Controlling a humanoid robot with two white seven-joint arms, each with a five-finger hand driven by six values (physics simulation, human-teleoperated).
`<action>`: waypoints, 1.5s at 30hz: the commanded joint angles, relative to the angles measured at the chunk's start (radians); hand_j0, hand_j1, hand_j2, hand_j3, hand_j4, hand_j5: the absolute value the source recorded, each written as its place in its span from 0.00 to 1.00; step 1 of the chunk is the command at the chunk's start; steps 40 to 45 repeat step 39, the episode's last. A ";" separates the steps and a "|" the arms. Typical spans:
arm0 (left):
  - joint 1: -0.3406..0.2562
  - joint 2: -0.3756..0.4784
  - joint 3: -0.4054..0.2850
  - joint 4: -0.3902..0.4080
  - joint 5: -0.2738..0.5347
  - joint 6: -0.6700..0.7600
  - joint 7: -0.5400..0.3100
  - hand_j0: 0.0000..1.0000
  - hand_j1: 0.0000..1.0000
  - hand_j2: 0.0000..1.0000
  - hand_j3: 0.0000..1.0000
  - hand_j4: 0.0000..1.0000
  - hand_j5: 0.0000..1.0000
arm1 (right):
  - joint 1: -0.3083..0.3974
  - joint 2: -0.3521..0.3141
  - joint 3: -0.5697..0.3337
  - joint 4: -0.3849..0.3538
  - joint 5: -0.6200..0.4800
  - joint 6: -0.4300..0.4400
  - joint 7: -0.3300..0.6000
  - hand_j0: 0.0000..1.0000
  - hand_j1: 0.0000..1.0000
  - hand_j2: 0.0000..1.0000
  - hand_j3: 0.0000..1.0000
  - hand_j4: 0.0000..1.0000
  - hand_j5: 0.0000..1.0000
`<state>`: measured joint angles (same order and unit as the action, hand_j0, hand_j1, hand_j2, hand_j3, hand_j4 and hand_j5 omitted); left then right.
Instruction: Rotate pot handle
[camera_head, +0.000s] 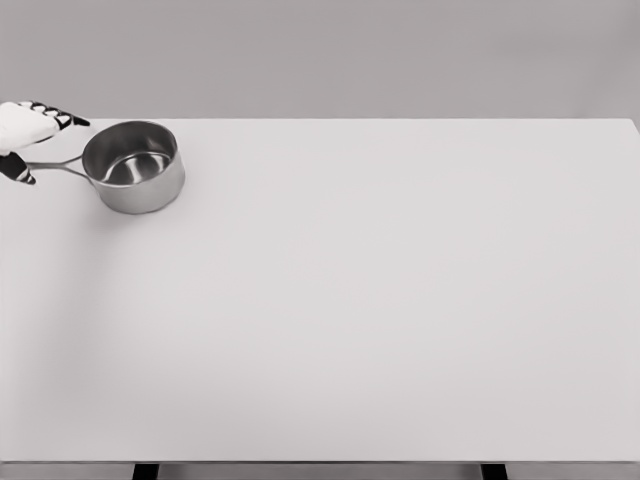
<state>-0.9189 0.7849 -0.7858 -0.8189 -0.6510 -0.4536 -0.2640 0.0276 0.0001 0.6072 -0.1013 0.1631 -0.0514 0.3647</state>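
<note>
Steel pot (133, 167) sits at table (380, 300) far-left corner | left robot hand (24, 140) straddles its handle (58, 166), fingers loosely curled, grip unconfirmed | advice: clamp firmly, then swing slowly about pot's centre.

The pot (133, 166) stands on the table's (380, 300) far left, handle (55, 167) pointing left toward the left hand (28, 135).
</note>
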 joint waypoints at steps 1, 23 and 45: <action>0.000 -0.006 0.002 0.004 -0.013 0.030 0.029 1.00 1.00 1.00 1.00 1.00 1.00 | 0.000 0.000 0.000 0.000 0.000 0.001 0.000 1.00 1.00 1.00 1.00 1.00 1.00; -0.017 0.171 0.007 -0.339 0.281 -0.157 0.060 1.00 1.00 1.00 1.00 1.00 1.00 | 0.000 0.000 0.000 0.000 0.000 0.001 0.000 1.00 1.00 1.00 1.00 1.00 1.00; 0.077 0.080 -0.239 -0.942 0.289 -0.157 0.020 1.00 1.00 1.00 1.00 1.00 1.00 | 0.000 0.000 0.000 0.000 0.000 -0.001 0.000 1.00 1.00 1.00 1.00 1.00 1.00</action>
